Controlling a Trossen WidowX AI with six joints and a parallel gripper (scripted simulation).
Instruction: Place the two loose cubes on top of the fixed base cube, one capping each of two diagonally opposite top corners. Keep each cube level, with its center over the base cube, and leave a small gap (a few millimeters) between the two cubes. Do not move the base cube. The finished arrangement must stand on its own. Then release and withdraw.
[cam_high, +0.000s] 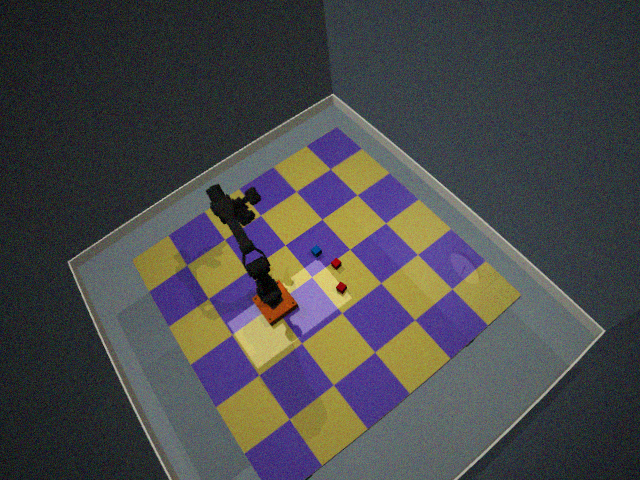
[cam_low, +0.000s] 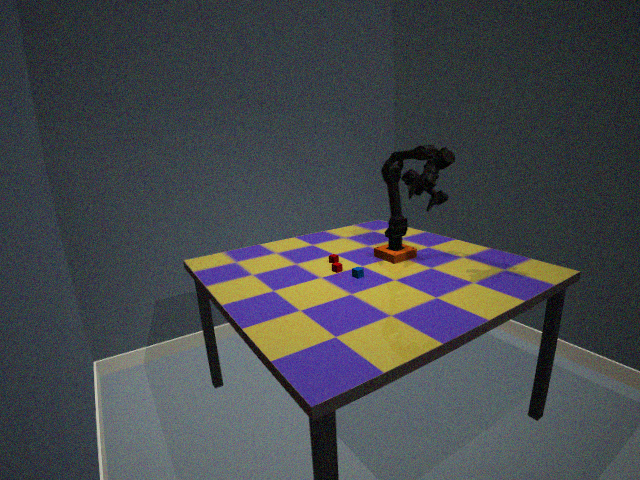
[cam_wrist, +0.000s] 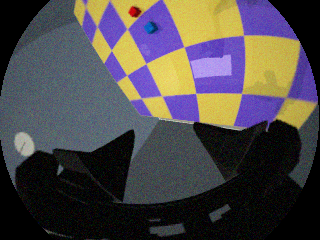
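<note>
Blue marks one cube (cam_high: 316, 251) (cam_low: 357, 272) (cam_wrist: 150, 27), sitting on a purple square of the checkered table (cam_high: 356, 322) (cam_low: 338, 316) (cam_wrist: 207, 25). Near it, apart, lies a red cube (cam_high: 336, 263) (cam_low: 337, 267) (cam_wrist: 134, 11); a second red cube (cam_high: 341, 287) (cam_low: 333, 258) lies beyond that one, on yellow. Nothing is stacked. The tool (cam_high: 253, 205) (cam_low: 424, 190) (cam_wrist: 164, 128), raised well above the table, stands nearly fully open, holding nothing.

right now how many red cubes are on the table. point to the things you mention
2. One red cube (cam_high: 336, 263) (cam_low: 337, 267) sits nearer the blue cube (cam_high: 316, 251) (cam_low: 357, 272) (cam_wrist: 150, 27); the other red cube (cam_high: 341, 287) (cam_low: 333, 258) lies farther from it.
</note>
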